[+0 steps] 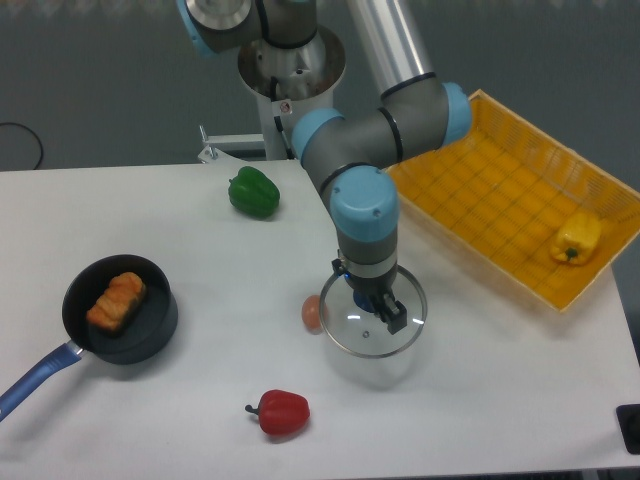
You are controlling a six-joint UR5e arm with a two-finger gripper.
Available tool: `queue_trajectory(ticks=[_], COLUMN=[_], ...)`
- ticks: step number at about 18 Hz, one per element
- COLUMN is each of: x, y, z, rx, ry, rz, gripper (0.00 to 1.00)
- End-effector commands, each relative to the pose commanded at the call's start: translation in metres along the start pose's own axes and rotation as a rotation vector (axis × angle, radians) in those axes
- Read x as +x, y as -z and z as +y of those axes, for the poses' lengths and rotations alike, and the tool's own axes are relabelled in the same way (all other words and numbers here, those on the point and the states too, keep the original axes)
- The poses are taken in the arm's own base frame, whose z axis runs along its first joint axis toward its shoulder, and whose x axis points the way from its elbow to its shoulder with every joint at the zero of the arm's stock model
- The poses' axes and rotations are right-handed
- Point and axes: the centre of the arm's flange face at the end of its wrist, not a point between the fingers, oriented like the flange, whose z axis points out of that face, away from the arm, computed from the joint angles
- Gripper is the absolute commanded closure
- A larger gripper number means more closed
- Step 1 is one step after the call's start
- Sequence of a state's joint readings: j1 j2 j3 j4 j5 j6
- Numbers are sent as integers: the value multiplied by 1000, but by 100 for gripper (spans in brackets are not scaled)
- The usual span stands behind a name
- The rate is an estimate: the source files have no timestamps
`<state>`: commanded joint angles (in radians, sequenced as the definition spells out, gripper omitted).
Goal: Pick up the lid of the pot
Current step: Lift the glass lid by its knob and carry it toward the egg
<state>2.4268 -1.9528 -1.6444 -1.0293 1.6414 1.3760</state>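
My gripper [368, 291] is shut on the blue knob of the pot lid [375, 340], a round clear lid with a thin metal rim. The lid hangs just under the fingers, right of the table's middle, and appears raised off the white surface. Its left rim overlaps a brown egg-shaped object in the view. The fingers hide part of the knob.
A black pan [150, 340] with a blue handle holds an orange-brown item [117, 302] at left. A red pepper [280, 412] lies in front, a green pepper [254, 192] behind. The brown egg-shaped object [311, 314] is beside the lid. An orange tray [500, 190] holds a yellow pepper [577, 238].
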Motion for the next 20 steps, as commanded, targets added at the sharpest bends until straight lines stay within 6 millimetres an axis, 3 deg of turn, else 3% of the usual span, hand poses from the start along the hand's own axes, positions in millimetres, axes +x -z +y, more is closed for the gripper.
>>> queue_trajectory(ticks=[5,20], x=[5,-2], y=[9,11], z=[-10,-1], rx=[6,7], ry=[-7,4], rz=[-13,-19], gripper=[47,47])
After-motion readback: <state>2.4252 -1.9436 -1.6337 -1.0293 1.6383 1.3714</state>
